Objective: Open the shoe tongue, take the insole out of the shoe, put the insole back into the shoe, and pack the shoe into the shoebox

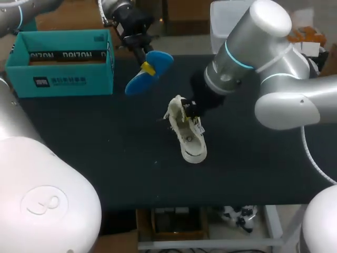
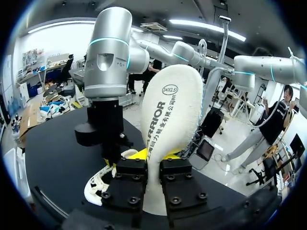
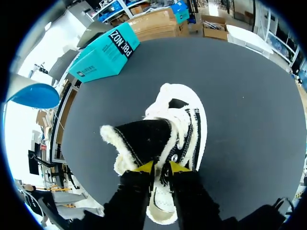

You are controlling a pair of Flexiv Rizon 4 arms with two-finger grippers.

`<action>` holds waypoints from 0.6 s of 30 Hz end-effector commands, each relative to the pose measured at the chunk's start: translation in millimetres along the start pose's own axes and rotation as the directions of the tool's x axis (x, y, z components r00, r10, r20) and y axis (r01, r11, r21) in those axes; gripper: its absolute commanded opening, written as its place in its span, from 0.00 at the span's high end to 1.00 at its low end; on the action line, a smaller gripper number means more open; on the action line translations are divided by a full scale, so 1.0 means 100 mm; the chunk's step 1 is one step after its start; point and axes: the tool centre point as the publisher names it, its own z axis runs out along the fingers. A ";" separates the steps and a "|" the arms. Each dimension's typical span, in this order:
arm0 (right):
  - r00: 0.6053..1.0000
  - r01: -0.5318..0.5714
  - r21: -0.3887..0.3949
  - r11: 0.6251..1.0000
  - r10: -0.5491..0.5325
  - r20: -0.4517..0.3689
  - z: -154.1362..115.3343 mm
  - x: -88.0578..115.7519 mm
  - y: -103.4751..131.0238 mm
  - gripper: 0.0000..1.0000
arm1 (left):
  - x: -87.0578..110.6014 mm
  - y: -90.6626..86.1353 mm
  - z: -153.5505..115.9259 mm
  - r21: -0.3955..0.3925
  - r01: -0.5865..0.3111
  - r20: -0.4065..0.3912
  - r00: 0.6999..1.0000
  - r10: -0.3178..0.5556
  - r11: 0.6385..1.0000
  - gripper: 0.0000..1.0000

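A cream high-top shoe [image 1: 190, 141] lies on the black table, its black fleece-edged tongue [image 3: 144, 141] folded outward. My right gripper [image 3: 161, 167] is at the shoe's opening, its yellow tips close together with the tongue's edge pinched between them. My left gripper [image 1: 148, 68] hangs above the table's far side, shut on the insole [image 1: 150, 71], whose top is blue. The left wrist view shows the insole's white printed underside [image 2: 169, 115] standing up between the gripper's [image 2: 153, 168] fingers, with the shoe [image 2: 98, 183] and my right arm [image 2: 106, 72] beyond. The teal shoebox [image 1: 63, 66] stands open at the far left.
The shoebox [image 3: 101, 55] sits at the table's far corner, well away from the shoe. Bare black table [image 1: 95, 147] surrounds the shoe on all sides. My right arm's large elbow [image 1: 289, 103] overhangs the right part of the table.
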 end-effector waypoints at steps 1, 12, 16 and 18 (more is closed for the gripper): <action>1.000 -0.002 -0.036 0.999 0.002 -0.007 -0.08 -0.05 -0.05 0.00 | -0.06 0.01 -0.01 0.003 -0.001 -0.101 0.995 0.001 1.000 1.00; 0.998 -0.056 0.036 0.998 0.056 -0.019 -0.56 -0.05 -0.14 0.00 | 0.04 -0.10 0.04 0.004 -0.080 -0.105 0.991 0.080 0.997 1.00; 0.992 -0.083 0.021 0.996 0.085 -0.089 -0.73 -0.02 -0.21 0.00 | 0.12 -0.14 0.13 0.011 -0.179 -0.120 0.977 0.179 0.984 1.00; 0.990 -0.076 0.016 0.997 0.077 -0.116 -0.81 0.00 -0.24 0.00 | 0.13 -0.17 0.17 0.023 -0.225 -0.153 0.962 0.226 0.974 1.00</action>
